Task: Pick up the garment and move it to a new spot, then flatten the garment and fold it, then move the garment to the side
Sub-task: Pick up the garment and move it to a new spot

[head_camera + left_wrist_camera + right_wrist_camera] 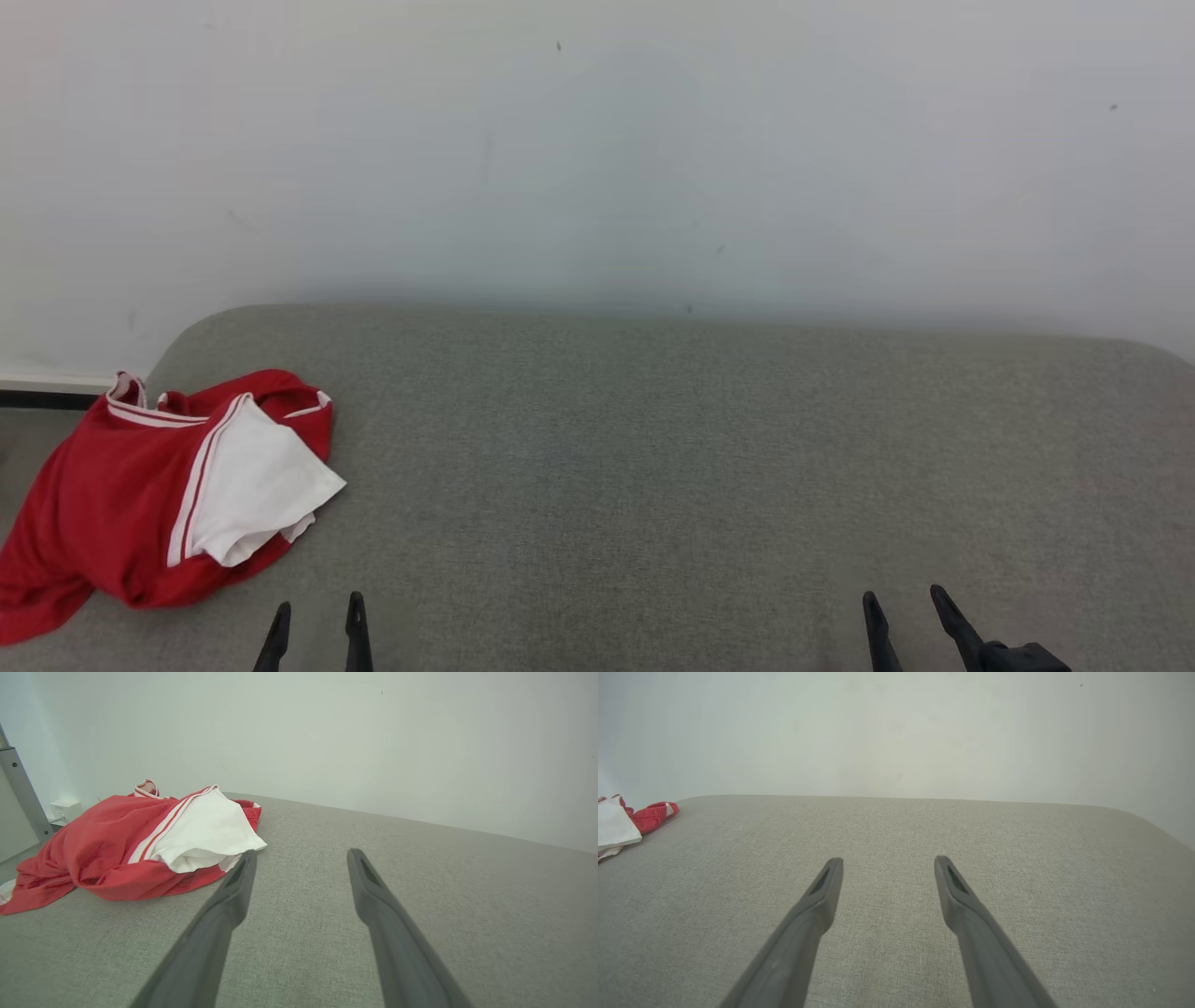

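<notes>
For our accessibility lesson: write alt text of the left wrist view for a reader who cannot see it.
A crumpled red and white garment lies on a grey fabric surface, ahead and left of the open left gripper.

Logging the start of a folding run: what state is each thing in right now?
Red and white fabric garment: crumpled in a heap at the left end of the grey fabric cushion, untouched.
Left tool: open, empty, near the garment.
Right tool: open, empty, over the cushion.
</notes>
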Robot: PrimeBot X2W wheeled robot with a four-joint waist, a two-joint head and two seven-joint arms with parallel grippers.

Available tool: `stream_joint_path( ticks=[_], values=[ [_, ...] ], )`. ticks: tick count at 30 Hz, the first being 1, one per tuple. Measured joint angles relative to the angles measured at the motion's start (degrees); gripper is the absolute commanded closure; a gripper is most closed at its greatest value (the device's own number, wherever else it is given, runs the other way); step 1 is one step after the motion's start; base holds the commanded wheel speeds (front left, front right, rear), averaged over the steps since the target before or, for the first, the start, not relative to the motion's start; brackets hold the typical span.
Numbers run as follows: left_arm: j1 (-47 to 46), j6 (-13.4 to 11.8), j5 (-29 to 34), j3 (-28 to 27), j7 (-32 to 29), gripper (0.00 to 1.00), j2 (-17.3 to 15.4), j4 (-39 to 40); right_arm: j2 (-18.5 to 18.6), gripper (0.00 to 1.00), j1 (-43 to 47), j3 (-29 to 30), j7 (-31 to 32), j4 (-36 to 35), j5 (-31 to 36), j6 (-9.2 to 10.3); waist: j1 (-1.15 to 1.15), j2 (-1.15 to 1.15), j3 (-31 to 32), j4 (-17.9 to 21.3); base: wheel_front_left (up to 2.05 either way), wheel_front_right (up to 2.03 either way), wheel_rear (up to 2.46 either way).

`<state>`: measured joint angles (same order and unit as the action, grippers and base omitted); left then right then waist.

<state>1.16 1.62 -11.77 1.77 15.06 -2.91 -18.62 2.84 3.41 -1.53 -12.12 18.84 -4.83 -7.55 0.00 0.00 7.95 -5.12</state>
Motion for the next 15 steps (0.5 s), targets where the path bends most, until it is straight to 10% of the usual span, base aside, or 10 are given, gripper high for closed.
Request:
stream_joint_path(
  ticks=[15],
  values=[
    [1.27,0.35,2.23,-4.3,0.0,0.0,-0.33,0.53,0.01,0.0,0.01,-1.83,-1.41,2.18,-2.54,0.0,0.0,0.0,0.48,-12.02,0.0,0.0,0.0]
  ],
)
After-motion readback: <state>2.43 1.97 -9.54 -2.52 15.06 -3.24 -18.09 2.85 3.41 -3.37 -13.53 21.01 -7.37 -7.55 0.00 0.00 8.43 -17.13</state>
